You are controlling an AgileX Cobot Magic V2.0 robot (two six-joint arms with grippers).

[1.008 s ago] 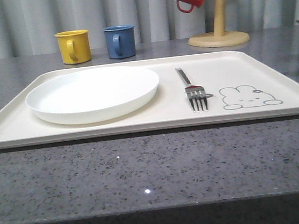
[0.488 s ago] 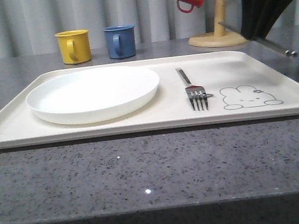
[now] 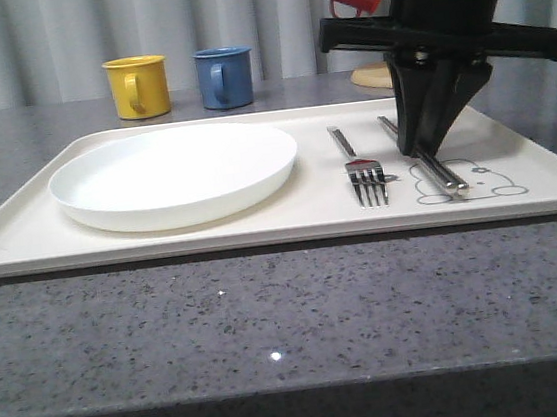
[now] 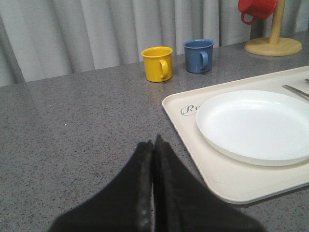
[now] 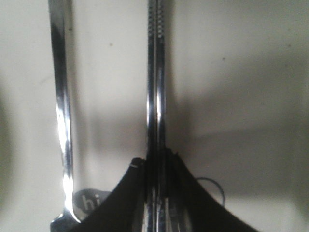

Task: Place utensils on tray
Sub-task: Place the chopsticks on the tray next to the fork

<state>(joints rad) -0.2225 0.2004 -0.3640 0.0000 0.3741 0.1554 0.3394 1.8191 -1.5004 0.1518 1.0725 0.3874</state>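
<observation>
My right gripper (image 3: pixel 431 147) pinches the slim silver metal chopsticks (image 3: pixel 439 171) mid-length, low over the cream rectangular tray (image 3: pixel 261 233), right of the silver fork (image 3: pixel 360 169). Stiff, slick, light; likely roll. Left gripper (image 4: pixel 153 159) closed, empty.

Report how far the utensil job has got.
Done: the fork lies on the tray, beside the white plate. In hand: the right tool is shut on the chopsticks, lowered onto the tray over the rabbit drawing, not yet released. Left: letting go. The left tool sits shut and empty over the counter.
</observation>
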